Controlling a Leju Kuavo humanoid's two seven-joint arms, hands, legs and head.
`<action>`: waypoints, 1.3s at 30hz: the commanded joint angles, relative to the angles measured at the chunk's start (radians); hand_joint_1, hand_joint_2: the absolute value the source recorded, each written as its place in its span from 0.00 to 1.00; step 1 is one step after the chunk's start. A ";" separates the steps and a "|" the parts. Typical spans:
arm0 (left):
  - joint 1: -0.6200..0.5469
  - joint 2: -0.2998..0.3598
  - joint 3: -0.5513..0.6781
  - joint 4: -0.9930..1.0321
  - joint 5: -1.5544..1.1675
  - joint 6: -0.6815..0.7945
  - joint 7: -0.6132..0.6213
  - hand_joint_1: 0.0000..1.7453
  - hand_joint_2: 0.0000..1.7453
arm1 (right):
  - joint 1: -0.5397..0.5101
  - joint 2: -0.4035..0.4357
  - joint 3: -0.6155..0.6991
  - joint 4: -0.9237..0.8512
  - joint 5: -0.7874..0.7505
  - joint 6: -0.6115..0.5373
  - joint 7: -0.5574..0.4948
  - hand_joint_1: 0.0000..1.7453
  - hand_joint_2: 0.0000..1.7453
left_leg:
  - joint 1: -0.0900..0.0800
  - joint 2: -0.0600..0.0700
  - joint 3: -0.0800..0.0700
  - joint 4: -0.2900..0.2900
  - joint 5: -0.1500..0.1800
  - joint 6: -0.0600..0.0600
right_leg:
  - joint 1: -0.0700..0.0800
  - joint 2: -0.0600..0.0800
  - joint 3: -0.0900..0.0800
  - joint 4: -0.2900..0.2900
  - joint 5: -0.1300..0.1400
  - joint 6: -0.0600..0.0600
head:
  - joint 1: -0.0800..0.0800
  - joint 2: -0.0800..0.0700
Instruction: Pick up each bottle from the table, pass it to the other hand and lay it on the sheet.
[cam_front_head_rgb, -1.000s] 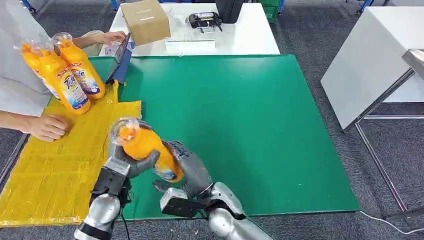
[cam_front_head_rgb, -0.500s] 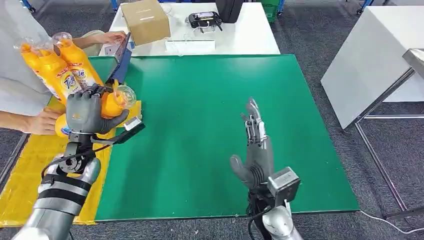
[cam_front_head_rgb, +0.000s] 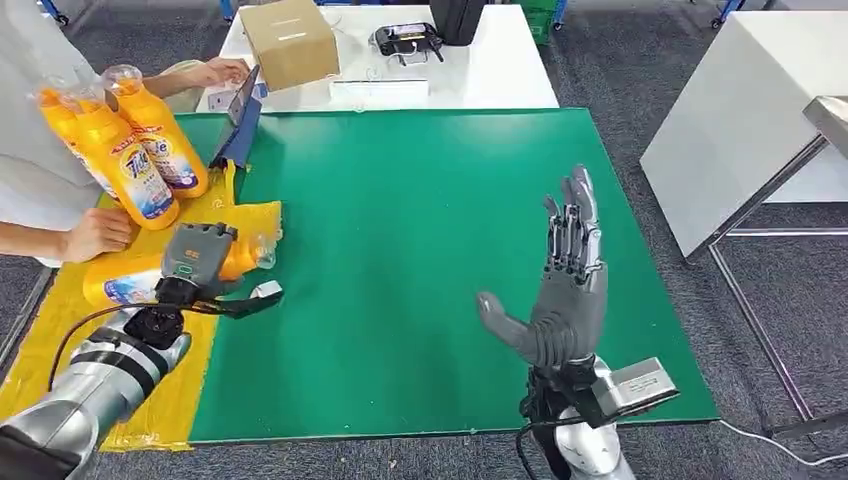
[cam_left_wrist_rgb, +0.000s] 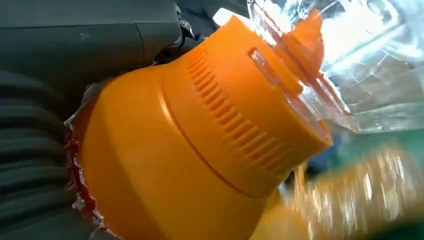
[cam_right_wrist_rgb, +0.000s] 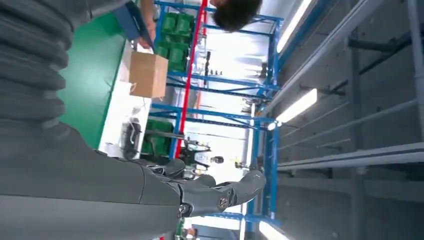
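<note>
An orange bottle (cam_front_head_rgb: 120, 284) with a clear cap lies on its side on the yellow sheet (cam_front_head_rgb: 70, 360) at the left of the green table. My left hand (cam_front_head_rgb: 197, 260) grips it near the neck from above. The left wrist view shows the bottle's ribbed orange neck (cam_left_wrist_rgb: 200, 150) and clear cap (cam_left_wrist_rgb: 340, 65) close up, with my left hand (cam_left_wrist_rgb: 45, 65) wrapped around the body. Over the right part of the table my right hand (cam_front_head_rgb: 562, 290) is raised, upright, fingers straight and apart, holding nothing; its fingers (cam_right_wrist_rgb: 220, 196) also appear in the right wrist view.
Three more orange bottles (cam_front_head_rgb: 125, 170) stand leaning at the sheet's far end beside a person, whose hand (cam_front_head_rgb: 97, 232) rests on the sheet close to my bottle. A blue tablet (cam_front_head_rgb: 240, 120), a cardboard box (cam_front_head_rgb: 290, 40) and a white table (cam_front_head_rgb: 480, 75) lie beyond. The green mat (cam_front_head_rgb: 420, 220) is bare.
My left hand has brought the bottle down from above the sheet's edge and laid it on its side on the sheet. My right hand has risen and shifted right, still spread.
</note>
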 joint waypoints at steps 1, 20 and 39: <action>0.012 -0.078 0.173 0.241 0.122 -0.063 -0.056 1.00 1.00 | -0.064 -0.035 0.012 0.059 0.035 -0.023 0.019 0.00 1.00 | 0.001 0.000 0.005 -0.001 -0.001 -0.001 | 0.001 0.005 0.005 -0.001 -0.001 -0.002 | 0.000 0.000; 0.195 -0.149 0.580 -0.226 0.214 0.160 -0.314 0.00 1.00 | 0.016 -0.042 -0.022 0.064 0.077 -0.046 0.033 0.00 1.00 | 0.003 -0.003 0.006 0.001 -0.002 -0.003 | 0.002 0.004 0.007 0.000 -0.003 -0.003 | 0.000 0.000; 0.818 -0.221 0.446 -1.229 1.148 -0.282 -0.655 0.00 1.00 | 0.270 -0.033 -0.159 -0.021 0.195 -0.063 0.040 0.00 1.00 | 0.000 -0.003 0.006 -0.001 -0.004 -0.002 | 0.000 0.004 0.006 -0.003 -0.004 -0.002 | 0.000 0.000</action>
